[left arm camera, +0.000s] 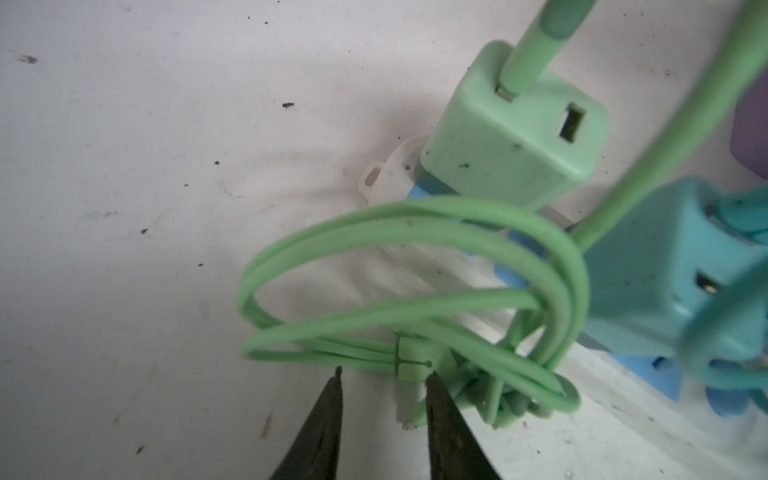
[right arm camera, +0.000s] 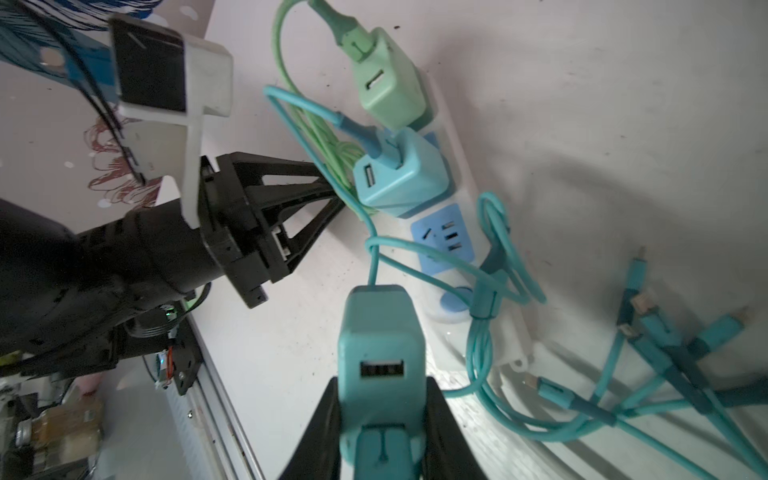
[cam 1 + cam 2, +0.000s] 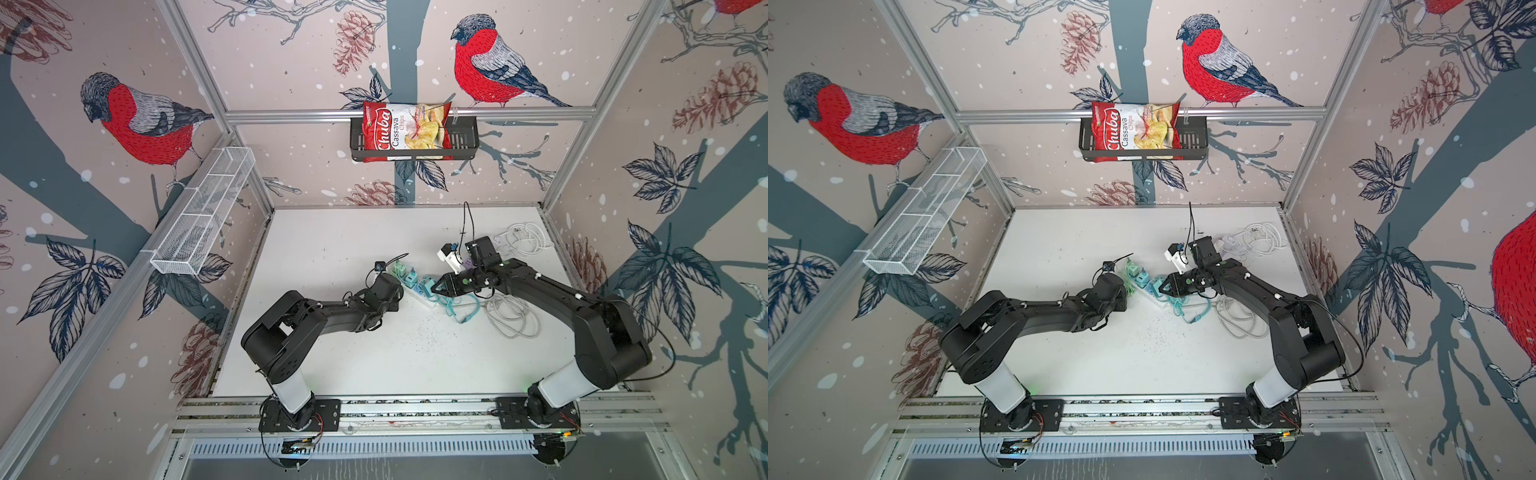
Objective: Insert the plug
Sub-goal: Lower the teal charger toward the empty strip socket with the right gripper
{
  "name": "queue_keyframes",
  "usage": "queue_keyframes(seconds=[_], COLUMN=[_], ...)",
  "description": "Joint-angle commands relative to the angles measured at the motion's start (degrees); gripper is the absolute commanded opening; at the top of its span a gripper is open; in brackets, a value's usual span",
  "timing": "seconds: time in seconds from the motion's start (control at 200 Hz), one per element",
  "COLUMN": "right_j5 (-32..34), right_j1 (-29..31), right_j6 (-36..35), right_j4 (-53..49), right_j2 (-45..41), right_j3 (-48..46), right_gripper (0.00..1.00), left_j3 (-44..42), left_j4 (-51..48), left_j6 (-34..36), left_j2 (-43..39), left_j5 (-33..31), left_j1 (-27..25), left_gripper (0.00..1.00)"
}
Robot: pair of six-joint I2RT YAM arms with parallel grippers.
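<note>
Right gripper (image 2: 380, 388) — snug around teal plug (image 2: 380, 332)

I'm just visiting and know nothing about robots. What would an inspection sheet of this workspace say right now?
Surface: white table, scattered dark specks.
Job's things: white power strip with one free blue socket; teal charger held, not yet plugged in.
Clutter: purple item and coiled white cables, besides the specks.
Grippers: right gripper shut on the teal charger; left gripper open, tips beside the green cable bundle, holding nothing.
Cables: green charger and blue charger plugged in; teal cables draped over the strip; white cables coiled on the table.
Surroundings: bird-print walls; chips bag in black basket; white wire basket.
</note>
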Motion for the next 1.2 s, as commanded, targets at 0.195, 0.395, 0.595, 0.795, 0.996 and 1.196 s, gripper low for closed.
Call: queue_keyframes(seconds=[0.195,0.395,0.595,0.795,0.996,1.196], right_j5=[-7.5,3.0,11.8,14.2,18.6,17.9], right_j1=[3.4,7.2,6.9,2.0,0.4,2.1], right_j6=[5.2,8.0,9.1,7.8,6.2,6.3], right_j4=[5.8,3.3,-0.1,-0.9,-1.3,0.4], right_j2=[-4.7,-7.0,-9.7,-11.2,-5.2,-2.5], right_j3=[-1.8,-3.8,-4.5,-4.4,-2.8,-3.2], right_gripper=[0.12,0.12,0.11,0.11,0.10,0.09], left_j3=[0.0,-1.3,-4.0,-6.0,-7.0,-7.1], left_j4=[-1.6,-2.8,-3.7,-4.5,-5.8,-6.9], left_j6=[0.6,1.6,2.4,2.3,2.1,1.3], left_j2=[-3.1,-6.9,-11.1,-15.0,-19.0,-23.0], left_j5=[-3.0,-3.1,-4.0,-3.5,0.9,-0.3], left_j1=[0.0,0.9,2.2,2.6,2.2,0.4], left_gripper=[0.35,0.35,0.35,0.35,0.35,0.35])
